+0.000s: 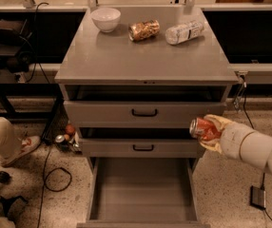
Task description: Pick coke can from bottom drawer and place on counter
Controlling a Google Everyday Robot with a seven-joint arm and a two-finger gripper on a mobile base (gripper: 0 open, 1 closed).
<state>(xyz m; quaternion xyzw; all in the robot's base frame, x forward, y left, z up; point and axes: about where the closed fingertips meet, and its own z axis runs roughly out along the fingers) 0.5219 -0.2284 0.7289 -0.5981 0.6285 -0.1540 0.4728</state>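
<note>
Red coke can pinched sideways in the jaws, just off the right end of the middle drawer. Down-left of jaws: bottom drawer, pulled open. Up-left: bench, front lip overhanging; bowl, drink can, bottle along its far edge.

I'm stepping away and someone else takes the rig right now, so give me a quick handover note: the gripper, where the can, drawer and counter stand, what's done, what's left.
Gripper: shut on the coke can, in the air to the right of the cabinet front, below counter height.
Bottom drawer: pulled open, no can in it.
Counter: white bowl, drink can and plastic bottle lie along its back.
Done: can grasped and out of the drawer.
Left: raise it above the counter, set it down, open the fingers.
</note>
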